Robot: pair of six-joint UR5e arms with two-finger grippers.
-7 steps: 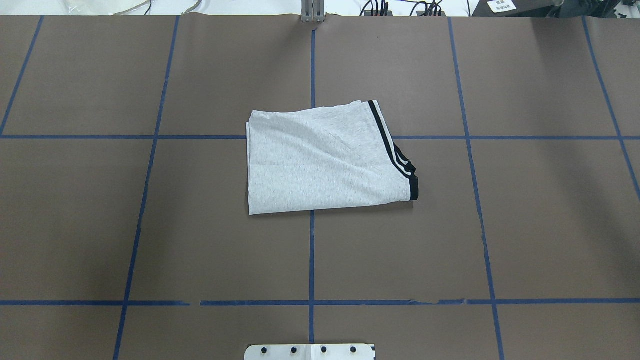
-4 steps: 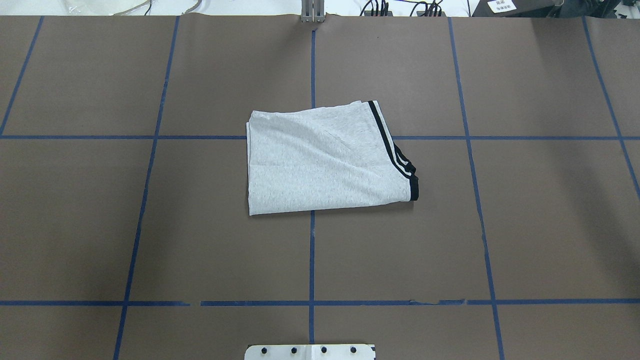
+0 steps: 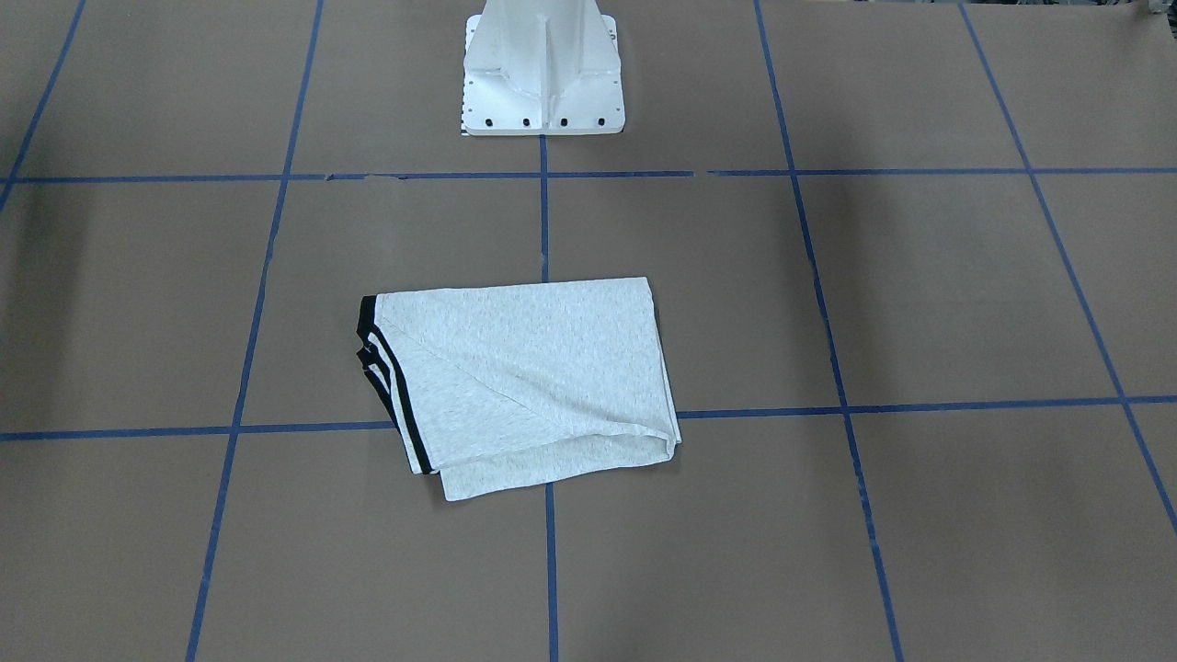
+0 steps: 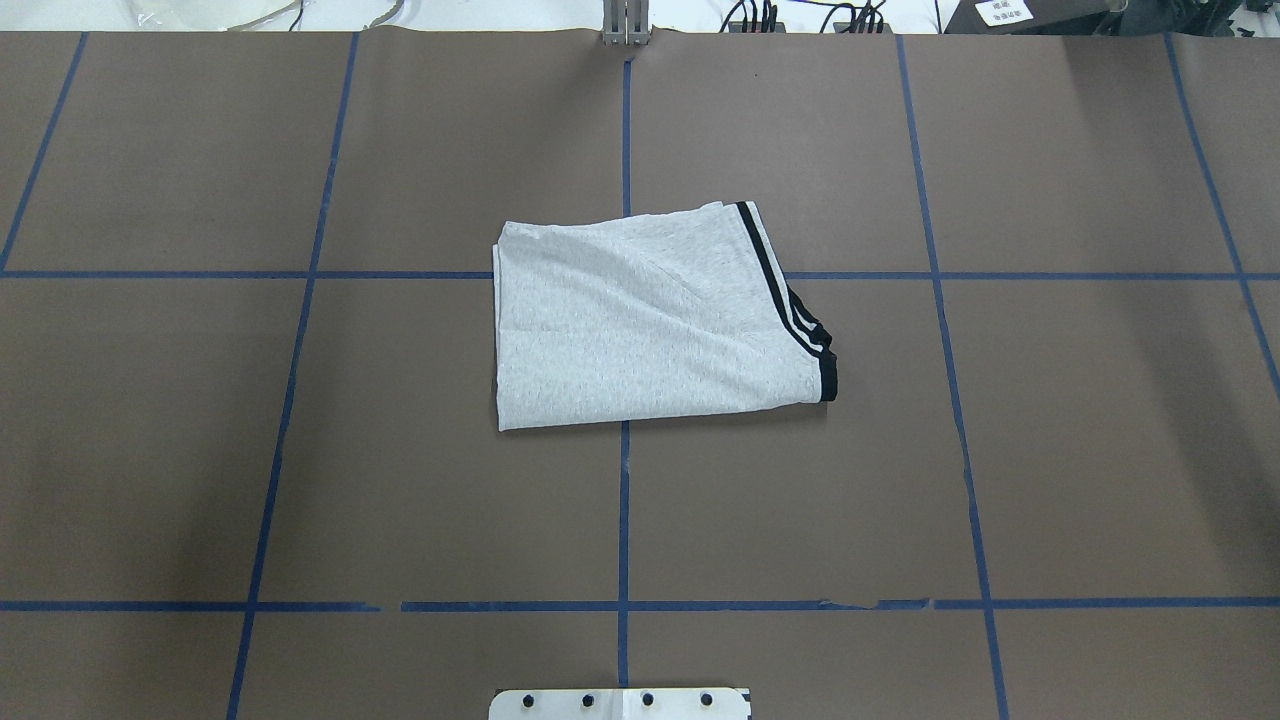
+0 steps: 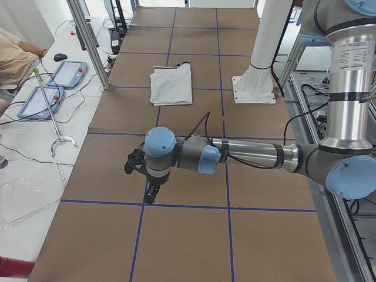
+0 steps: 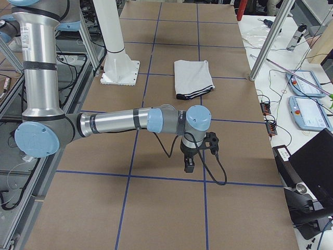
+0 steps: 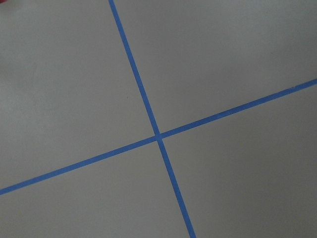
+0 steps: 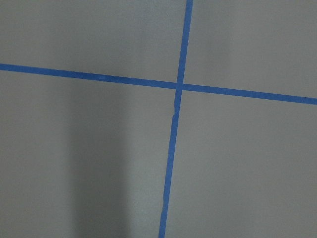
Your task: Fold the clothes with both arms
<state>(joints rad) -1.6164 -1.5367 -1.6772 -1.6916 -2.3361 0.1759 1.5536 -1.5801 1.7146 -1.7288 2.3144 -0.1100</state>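
The grey T-shirt [image 4: 650, 320] lies folded into a rough rectangle at the table's middle, with its black-and-white striped trim [image 4: 790, 300] along its right edge. Its print is hidden. It also shows in the front view [image 3: 524, 377] and both side views [image 5: 171, 84] [image 6: 192, 78]. My left gripper [image 5: 151, 192] hangs high over bare table, far from the shirt at the table's left end. My right gripper [image 6: 188, 164] does the same at the right end. Both show only in the side views, so I cannot tell if they are open or shut. The wrist views show only brown table and blue tape.
The white pedestal base [image 3: 542, 74] stands at the robot's edge of the table. A side bench holds tablets [image 5: 67, 73] and a person sits at its far corner [image 5: 14, 56]. More tablets [image 6: 307, 83] and cables lie beside the right end.
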